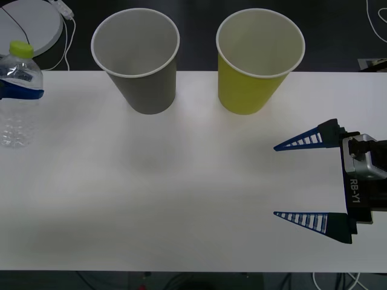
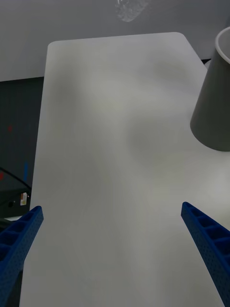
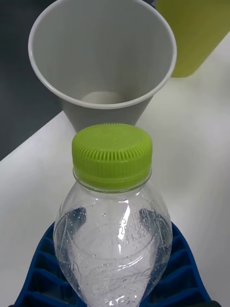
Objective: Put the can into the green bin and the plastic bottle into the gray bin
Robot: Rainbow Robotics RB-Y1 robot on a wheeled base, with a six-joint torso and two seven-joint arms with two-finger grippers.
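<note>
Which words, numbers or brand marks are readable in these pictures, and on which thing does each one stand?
"RB-Y1": white letters on the black wrist housing of the right hand, reading down its side, front view.
Embossed digits on the shoulder of the plastic bottle, held in the left hand: too faint to read surely.
The gray bin and green bin: no text.

The white lettering "RB-Y1" runs lengthwise down the black body of the right gripper (image 1: 275,180) at the table's (image 1: 181,199) right edge. Embossed characters ring the shoulder of the plastic bottle (image 3: 115,240) below its cap, too faint to read.
</note>
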